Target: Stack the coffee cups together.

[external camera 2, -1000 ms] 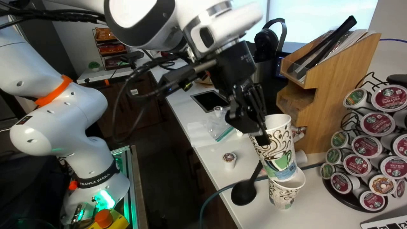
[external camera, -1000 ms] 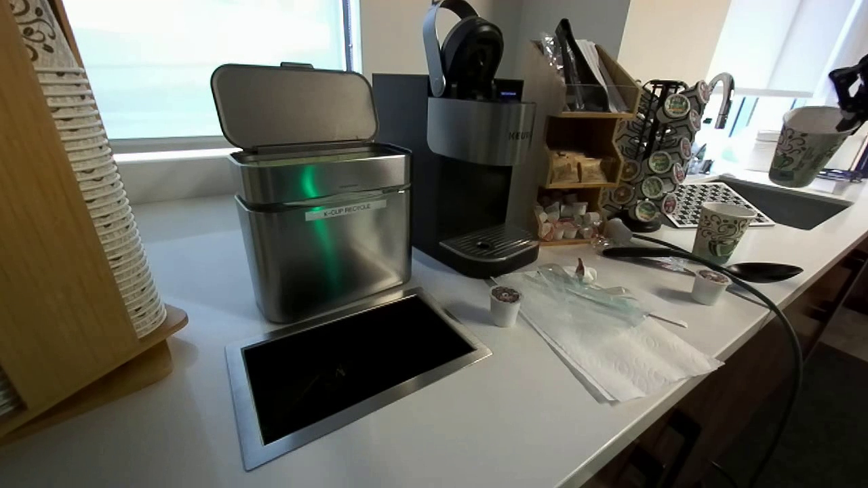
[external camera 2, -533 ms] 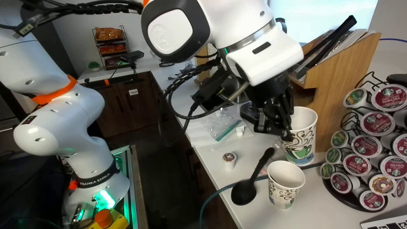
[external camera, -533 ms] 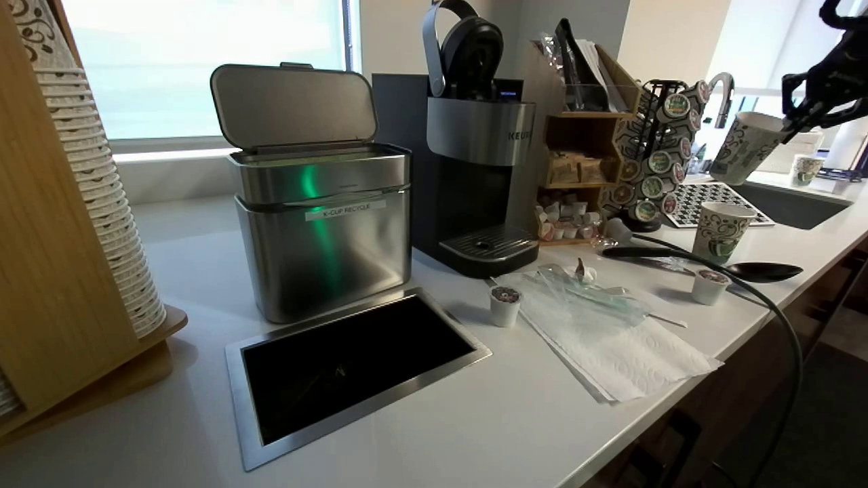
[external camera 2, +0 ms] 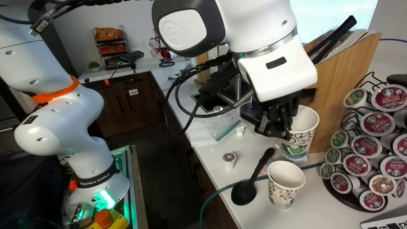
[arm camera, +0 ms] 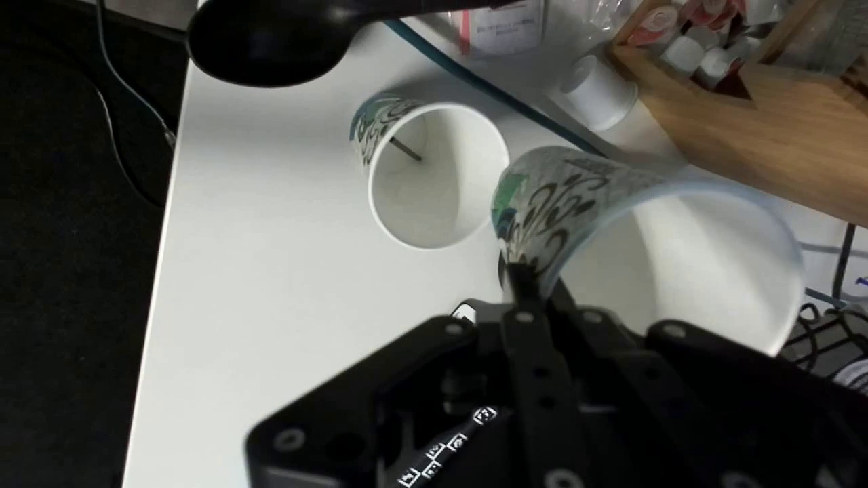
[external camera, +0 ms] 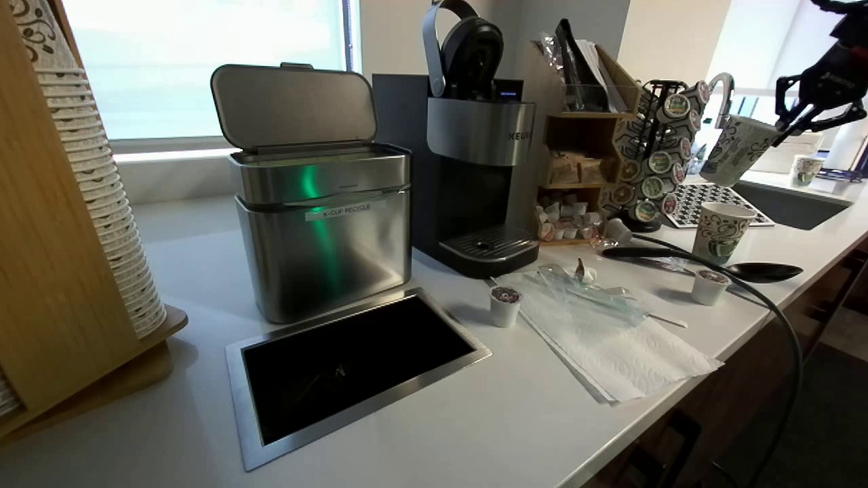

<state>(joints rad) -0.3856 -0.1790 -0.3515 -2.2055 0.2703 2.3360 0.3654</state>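
One whitish coffee cup with a dark swirl and green print stands upright on the counter in both exterior views (external camera: 720, 234) (external camera 2: 284, 192). In the wrist view this standing cup (arm camera: 434, 179) shows its open mouth, with a thin dark stick or mark inside. My gripper (external camera 2: 287, 135) is shut on the wall of the other coffee cup (external camera 2: 299, 143) at its rim. This held cup is in the air, tilted, and apart from the standing cup; it also shows in an exterior view (external camera: 739, 150). In the wrist view the held cup (arm camera: 553, 203) is right of the standing one.
A black spoon (external camera 2: 244, 192) and a teal cable (external camera 2: 219, 192) lie beside the standing cup. A small pod (external camera 2: 229, 160) is near the edge. A wooden organizer (external camera 2: 343, 95), pod rack (external camera 2: 356, 163) and coffee machine (external camera: 475, 169) stand behind. Another printed cup (external camera: 807, 169) is far back.
The gripper and held cup moved sideways and a little down, closer to being over the standing cup, and the held cup tilted more. In the last half second they shifted only slightly. The standing cup stayed still.
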